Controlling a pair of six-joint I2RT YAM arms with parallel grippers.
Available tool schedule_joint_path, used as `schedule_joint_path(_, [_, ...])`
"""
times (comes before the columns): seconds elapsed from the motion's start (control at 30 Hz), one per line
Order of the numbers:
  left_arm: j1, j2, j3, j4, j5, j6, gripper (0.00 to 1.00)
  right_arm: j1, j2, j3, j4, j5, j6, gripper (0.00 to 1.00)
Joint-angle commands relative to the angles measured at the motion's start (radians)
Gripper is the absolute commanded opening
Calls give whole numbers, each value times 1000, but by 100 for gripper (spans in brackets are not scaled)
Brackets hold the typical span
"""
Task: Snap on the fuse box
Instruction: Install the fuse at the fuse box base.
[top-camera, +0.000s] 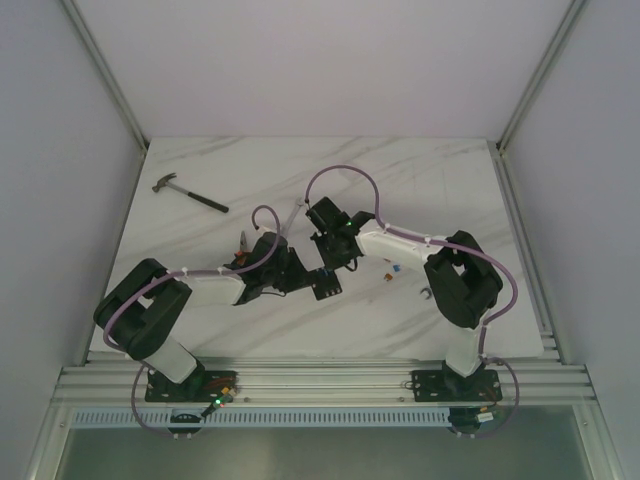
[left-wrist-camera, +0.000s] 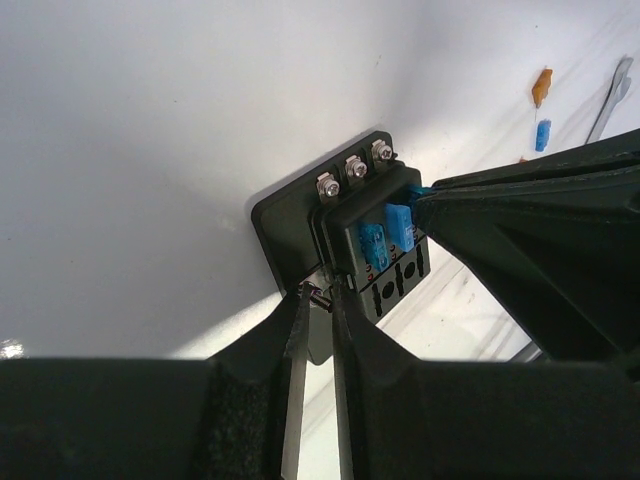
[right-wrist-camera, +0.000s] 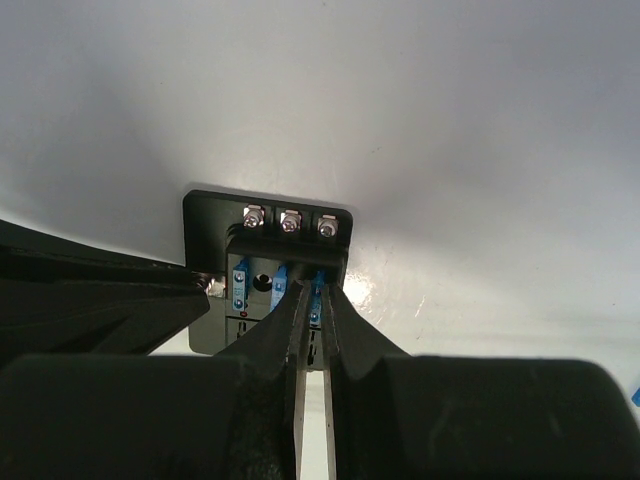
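Counting from the overhead view: one fuse box (top-camera: 325, 284), just below centre of frame, lying on the white marble table (top-camera: 430, 180) between the two arm tips.

- Box: black, with a flat base plate. There are three screws (right-wrist-camera: 289, 221) in a row along its top edge in the right wrist view.
- Three blue fuses (right-wrist-camera: 240, 283) are plugged into the box, and at least two slots sit open below them.
- Left gripper (left-wrist-camera: 318, 300): comes in from the bottom of its own view. The jaws are narrow, pinched on a small metal tab at the lower-left edge of the box's base plate. In the right wrist view the same tip touches the left side of the box.
- Right gripper (right-wrist-camera: 312, 292): jaws nearly together, clamped on the rightmost blue fuse (right-wrist-camera: 318, 287), which stands in the box. In the left wrist view its dark finger enters from the right and its tip meets that fuse.

Loose on the table, all well apart from the box:
- One loose amber fuse (left-wrist-camera: 542, 87) and one loose blue fuse (left-wrist-camera: 542, 134), upper right of the left wrist view.
- One wrench (left-wrist-camera: 612, 92), just beside them.
- One hammer (top-camera: 190, 193), upper left of the overhead view.
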Motion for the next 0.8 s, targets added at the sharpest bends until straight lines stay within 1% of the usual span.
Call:
schedule_joint_path(0.0, [-10, 12, -7, -133, -25, 22, 22, 5, -9, 2, -52, 59, 1, 0])
schedule_joint_path(0.17, [-14, 14, 2, -132, -24, 19, 22, 23, 37, -5, -65, 92, 14, 0])
schedule_joint_path(0.33, [-16, 17, -5, -133, -26, 15, 20, 24, 72, -59, -66, 148, 32, 0])
schedule_joint_path(0.6, [-17, 9, -21, -132, -31, 10, 17, 7, 172, -120, -64, 182, 38, 0])
schedule_joint_path(0.77, [-16, -1, -38, -132, -36, 3, 16, -12, 198, -165, -61, 221, 36, 0])
